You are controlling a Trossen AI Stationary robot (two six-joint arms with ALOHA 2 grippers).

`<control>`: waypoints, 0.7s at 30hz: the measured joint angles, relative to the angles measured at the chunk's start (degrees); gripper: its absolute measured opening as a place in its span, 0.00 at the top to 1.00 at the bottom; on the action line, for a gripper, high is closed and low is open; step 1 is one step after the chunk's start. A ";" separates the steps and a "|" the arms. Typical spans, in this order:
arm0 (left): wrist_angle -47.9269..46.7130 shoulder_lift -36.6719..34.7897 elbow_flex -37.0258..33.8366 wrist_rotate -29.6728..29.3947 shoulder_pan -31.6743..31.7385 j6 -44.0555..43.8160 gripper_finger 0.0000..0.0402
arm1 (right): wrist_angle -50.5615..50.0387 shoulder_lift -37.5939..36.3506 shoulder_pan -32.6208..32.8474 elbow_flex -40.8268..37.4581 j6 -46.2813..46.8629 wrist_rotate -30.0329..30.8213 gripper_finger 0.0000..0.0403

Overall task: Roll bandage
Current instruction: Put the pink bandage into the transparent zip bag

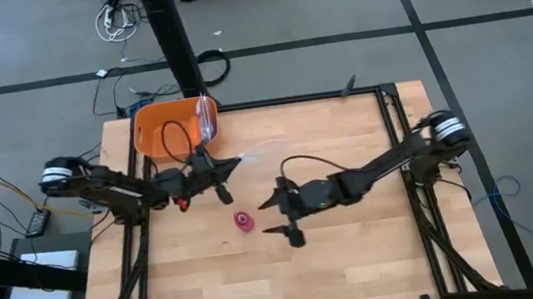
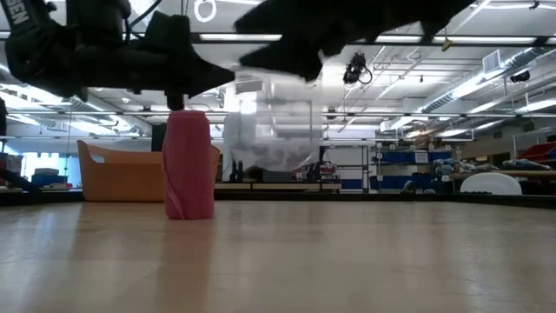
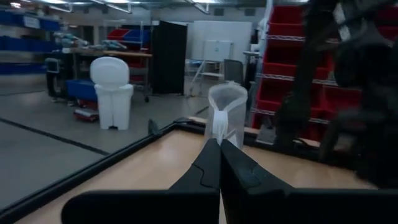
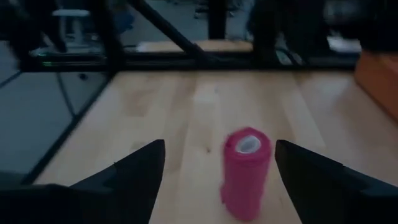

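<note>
The magenta-pink bandage [image 1: 243, 220] is a compact roll standing on one end on the table's middle; it also shows in the low view [image 2: 188, 163] and the right wrist view [image 4: 245, 171]. My right gripper [image 1: 273, 217] is open, just right of the roll, its fingers pointing at it without touching it [image 4: 221, 149]. My left gripper [image 1: 232, 164] is behind the roll, toward the far left, shut on a clear crinkled plastic bag [image 3: 227, 109]. My left gripper pinches the clear bag's near edge [image 3: 219, 134] between its two shut fingertips, reaching level from the table's left side. The bag stands out beyond the fingertips and looks clear of the table in the low view [image 2: 269, 130].
An orange plastic tub [image 1: 169, 130] stands at the table's far left corner, just behind my left arm. A black frame rail [image 1: 392, 145] runs round the table's edges. Bare wood lies toward the near edge [image 1: 291, 277].
</note>
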 joint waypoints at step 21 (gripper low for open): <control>6.18 -0.48 -5.34 -1.55 0.16 -1.38 1.00 | 0.25 17.13 -2.73 11.61 6.52 3.01 0.13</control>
